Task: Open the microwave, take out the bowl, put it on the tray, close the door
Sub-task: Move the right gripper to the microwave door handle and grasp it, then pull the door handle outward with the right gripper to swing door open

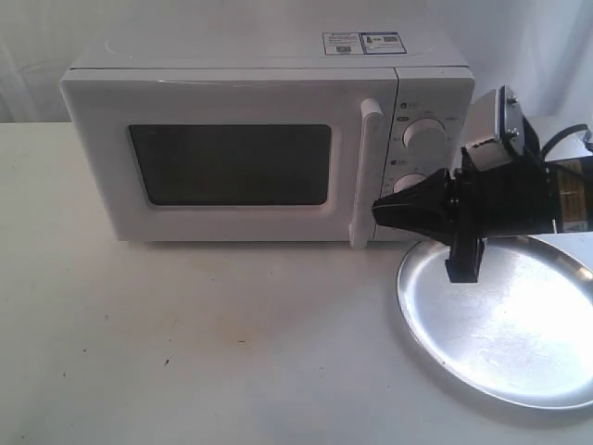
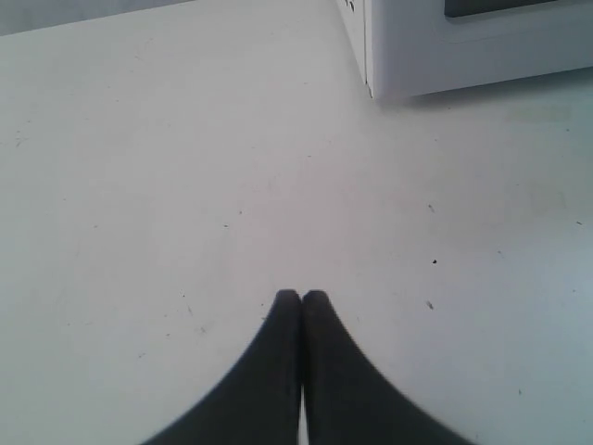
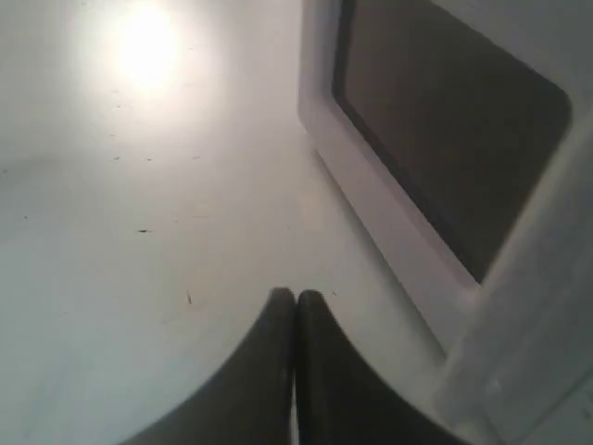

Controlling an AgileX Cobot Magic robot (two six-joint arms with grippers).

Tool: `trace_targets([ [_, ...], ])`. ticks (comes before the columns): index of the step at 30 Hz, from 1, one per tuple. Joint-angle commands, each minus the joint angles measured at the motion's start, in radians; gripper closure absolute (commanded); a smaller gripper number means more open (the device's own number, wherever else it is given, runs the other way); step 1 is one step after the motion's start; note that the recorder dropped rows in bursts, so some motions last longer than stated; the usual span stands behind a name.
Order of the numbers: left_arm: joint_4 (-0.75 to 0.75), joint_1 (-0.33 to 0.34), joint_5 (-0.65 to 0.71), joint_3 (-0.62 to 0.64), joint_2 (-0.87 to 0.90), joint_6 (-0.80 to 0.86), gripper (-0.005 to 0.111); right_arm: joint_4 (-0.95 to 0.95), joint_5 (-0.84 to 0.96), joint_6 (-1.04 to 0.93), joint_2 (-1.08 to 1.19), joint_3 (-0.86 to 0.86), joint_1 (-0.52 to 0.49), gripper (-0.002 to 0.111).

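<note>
One microwave (image 1: 269, 139), one tray (image 1: 519, 343), two dials (image 1: 424, 137), two stickers (image 1: 340, 44).

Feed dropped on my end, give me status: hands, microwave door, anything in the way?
Left hand shut, empty, over table. Right hand shut, empty, by door handle. Door closed; bowl not in view. Nothing blocking the door.

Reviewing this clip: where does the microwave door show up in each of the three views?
Exterior view: the door fills most of the microwave's front, closed.
Left wrist view: only its lower corner, in the picture's top right.
Right wrist view: it slants across the picture's right side.
Shared landmark: the door's dark window, in all three.
</note>
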Motion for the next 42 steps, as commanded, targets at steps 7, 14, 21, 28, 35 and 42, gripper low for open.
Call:
trace_targets([
  [7, -0.007, -0.004, 0.001, -0.002, -0.002, -0.004, 0.107, 0.071, 0.097, 0.022, 0.093, -0.009, -0.056, 0.108],
  [14, -0.007, -0.004, 0.001, -0.002, -0.002, -0.004, 0.107, 0.206, 0.104, -0.147, 0.129, -0.009, -0.044, 0.107],
  [21, -0.007, -0.004, 0.001, -0.002, -0.002, -0.004, 0.107, 0.343, 0.098, -0.297, 0.129, -0.009, -0.041, 0.065],
  [28, -0.007, -0.004, 0.001, -0.002, -0.002, -0.004, 0.107, 0.364, 0.103, -0.338, 0.129, -0.009, 0.013, 0.028],
  [35, -0.007, -0.004, 0.001, -0.002, -0.002, -0.004, 0.107, 0.454, 0.206, -0.391, 0.129, -0.02, 0.123, 0.036],
  [42, -0.007, -0.004, 0.001, -0.002, -0.002, -0.004, 0.107, 0.458, 0.367, -0.416, 0.164, -0.046, 0.206, 0.042],
])
